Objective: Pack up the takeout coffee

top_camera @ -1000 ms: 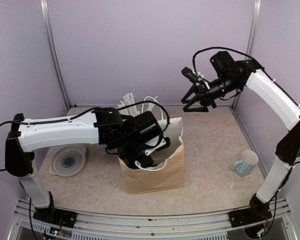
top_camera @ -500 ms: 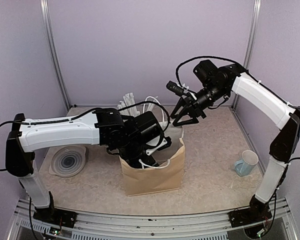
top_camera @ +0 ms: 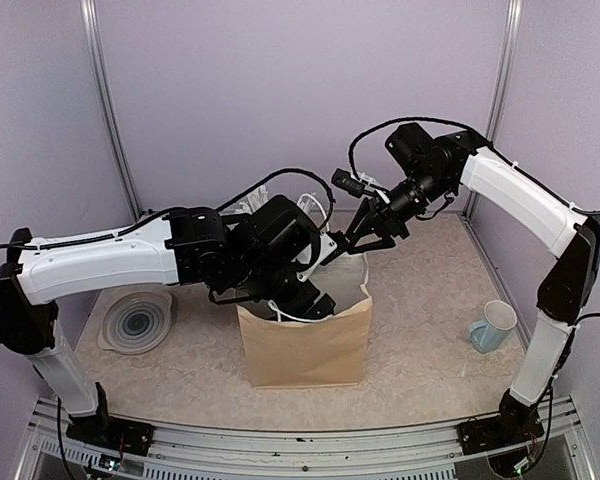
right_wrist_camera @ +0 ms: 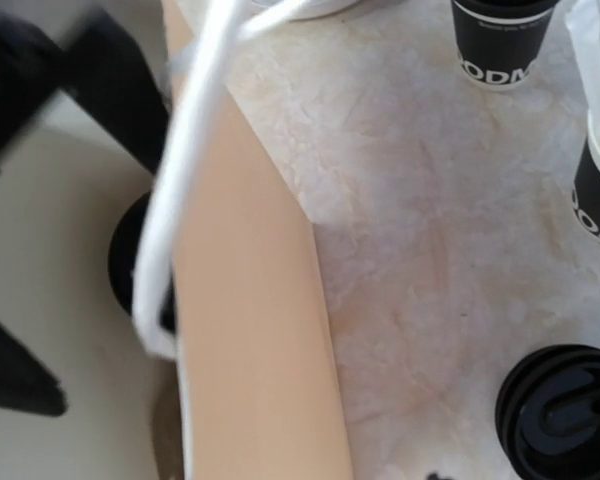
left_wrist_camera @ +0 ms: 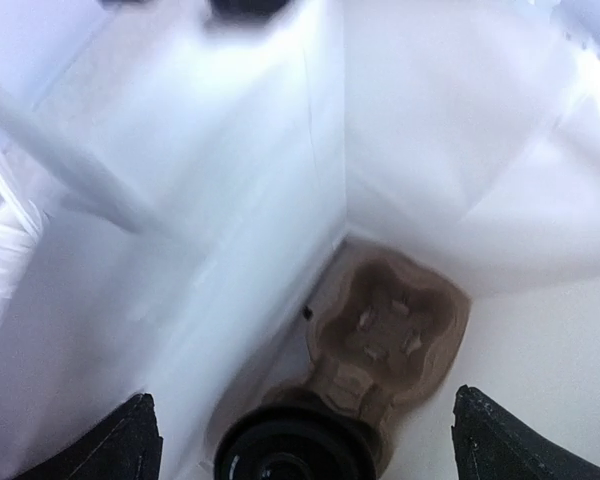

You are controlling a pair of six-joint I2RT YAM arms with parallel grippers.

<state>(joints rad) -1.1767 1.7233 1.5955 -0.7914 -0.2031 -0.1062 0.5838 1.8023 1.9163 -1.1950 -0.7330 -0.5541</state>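
The left arm reaches from the near left corner of the table [top_camera: 430, 330] toward its middle, forearm about level and wrist bent down over the open mouth of the paper bag [top_camera: 305, 350]. The left claw [left_wrist_camera: 302, 425] is released: its fingers [left_wrist_camera: 130, 445] stand wide apart with nothing between them. Straight below it, the takeout coffee [left_wrist_camera: 288, 455] sits upright in the near pocket of a cardboard carrier [left_wrist_camera: 395, 330] on the bag's floor, with only its black lid showing.

The placing step looks finished, and the step in hand appears to be getting clear of the bag. That calls for a straight lift of the left wrist, staying off the bag's walls and its white handle [right_wrist_camera: 185, 190] so the bag isn't dragged or tipped.

The right arm rises from the near right corner with its elbow high, the forearm sloping down and leftward to the bag's far rim. The right claw [top_camera: 364, 240] hangs just above that rim beside the handle, jaws partly spread and gripping nothing visible. It seems placed to steady the bag or take the handle.
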